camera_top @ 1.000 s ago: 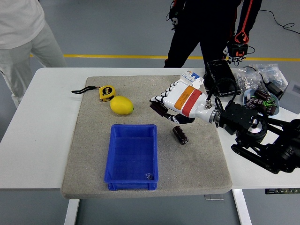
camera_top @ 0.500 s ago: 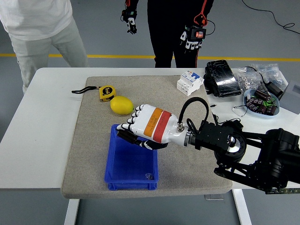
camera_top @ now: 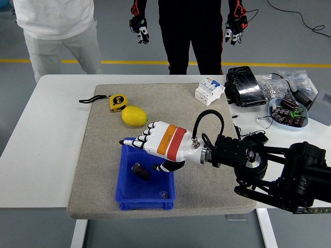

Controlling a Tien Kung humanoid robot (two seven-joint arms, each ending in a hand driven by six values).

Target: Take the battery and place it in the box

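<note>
The blue box (camera_top: 125, 191) stands on the grey mat near the table's front. The dark cylindrical battery (camera_top: 140, 171) lies inside it, near the middle. My right hand (camera_top: 147, 150), white with an orange and red band, hovers over the box's far right part with its fingers spread and pointing left. It holds nothing. The battery is just below and in front of the fingers, apart from them. The left arm is out of view.
A lemon (camera_top: 134, 115) and a yellow tape measure (camera_top: 118, 102) lie on the mat behind the box. A white breaker (camera_top: 209, 90), a black pack (camera_top: 243, 85) and a bowl of parts (camera_top: 288, 112) stand at the back right. Two people stand at the far side.
My right hand carried the battery from the mat's right side leftward over the box, then opened. The battery now lies in the box.
</note>
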